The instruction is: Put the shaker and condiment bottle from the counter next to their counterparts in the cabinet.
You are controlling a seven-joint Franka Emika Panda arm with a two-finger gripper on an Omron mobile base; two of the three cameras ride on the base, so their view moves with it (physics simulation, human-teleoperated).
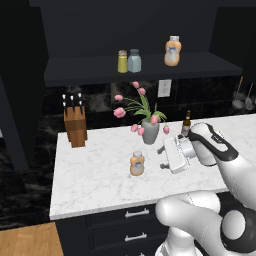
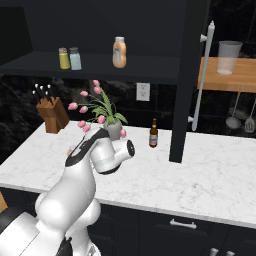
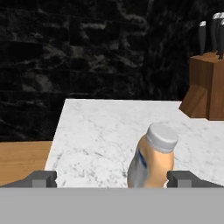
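Observation:
An orange condiment bottle (image 1: 137, 164) with a grey cap stands on the marble counter (image 1: 95, 172), near its front. My gripper (image 1: 161, 157) is open and level with it, a short way to its right. In the hand view the bottle (image 3: 153, 159) sits right of centre, close to the right fingertip (image 3: 181, 178) and between the tips of the gripper (image 3: 113, 179). On the black cabinet shelf (image 1: 90, 74) the blue-grey shaker (image 1: 134, 60) stands right beside the yellow-green shaker (image 1: 122, 61). The other orange bottle (image 1: 172, 51) stands further right on that shelf.
A vase of pink tulips (image 1: 149, 131) stands just behind my hand, with a thin dark brown bottle (image 1: 186, 125) to its right. A wooden knife block (image 1: 75, 122) occupies the counter's back left. The counter's left edge drops to a wooden floor (image 3: 22, 159).

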